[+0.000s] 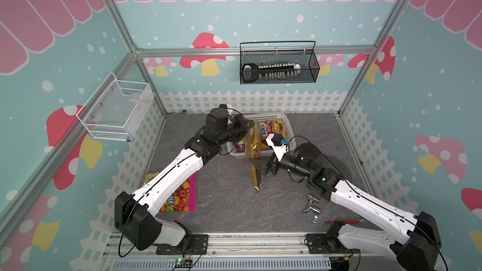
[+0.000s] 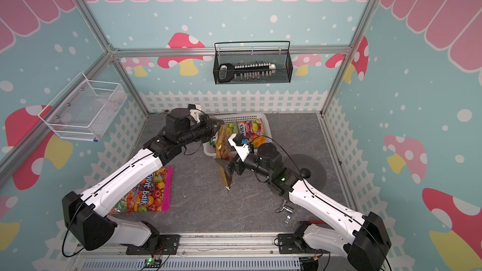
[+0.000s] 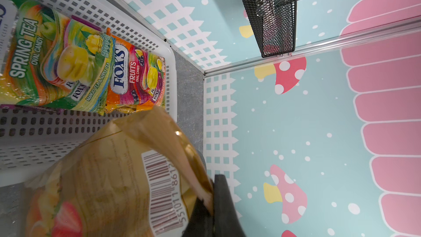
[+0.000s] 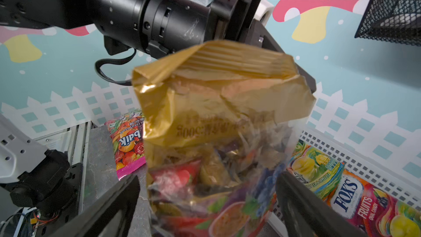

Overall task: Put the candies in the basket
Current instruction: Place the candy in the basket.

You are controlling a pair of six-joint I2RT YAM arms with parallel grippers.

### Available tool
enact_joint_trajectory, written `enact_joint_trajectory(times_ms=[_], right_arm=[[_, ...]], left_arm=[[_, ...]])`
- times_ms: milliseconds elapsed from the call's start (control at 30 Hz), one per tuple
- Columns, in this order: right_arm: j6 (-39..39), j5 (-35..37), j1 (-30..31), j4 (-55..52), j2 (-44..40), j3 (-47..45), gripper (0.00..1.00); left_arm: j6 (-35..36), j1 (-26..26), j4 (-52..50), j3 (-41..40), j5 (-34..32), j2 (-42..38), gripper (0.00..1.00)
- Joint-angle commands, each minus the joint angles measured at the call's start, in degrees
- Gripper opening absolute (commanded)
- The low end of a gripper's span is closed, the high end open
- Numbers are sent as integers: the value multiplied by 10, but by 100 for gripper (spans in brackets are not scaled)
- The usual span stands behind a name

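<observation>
Here the left end effector (image 1: 245,126) is clamped on the gold top seam of the red-gold fruit bag (image 1: 252,162). The bag hangs at the near wall of the white basket (image 1: 285,123), probably for lowering in. The right end effector (image 1: 264,169) gapes wide around the bag's lower half, seemingly to steady it.

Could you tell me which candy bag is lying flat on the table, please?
The pink-edged fruit-print bag beneath the left arm; the gold bag hangs from the left hand, and the others lie in the basket.
</observation>
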Motion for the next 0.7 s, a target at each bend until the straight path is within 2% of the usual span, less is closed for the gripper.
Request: enact_joint_trajectory(times_ms=[0, 167, 300, 433, 533, 667], right_arm=[[92, 91, 4, -16, 25, 16, 99], [122, 112, 5, -17, 64, 49, 99], [154, 261, 3, -60, 74, 57, 99], [131, 338, -11, -108, 81, 86, 99], [113, 363, -39, -124, 85, 102, 99], [109, 349, -74, -142, 99, 134, 99]], left_arm=[[-15, 1, 115, 60, -51, -1, 0], [-26, -9, 114, 102, -39, 33, 0], [-11, -21, 115, 148, -15, 60, 0], [-4, -24, 113, 193, 31, 93, 0], [10, -23, 107, 237, 79, 123, 0], [4, -24, 92, 299, 143, 166, 0]])
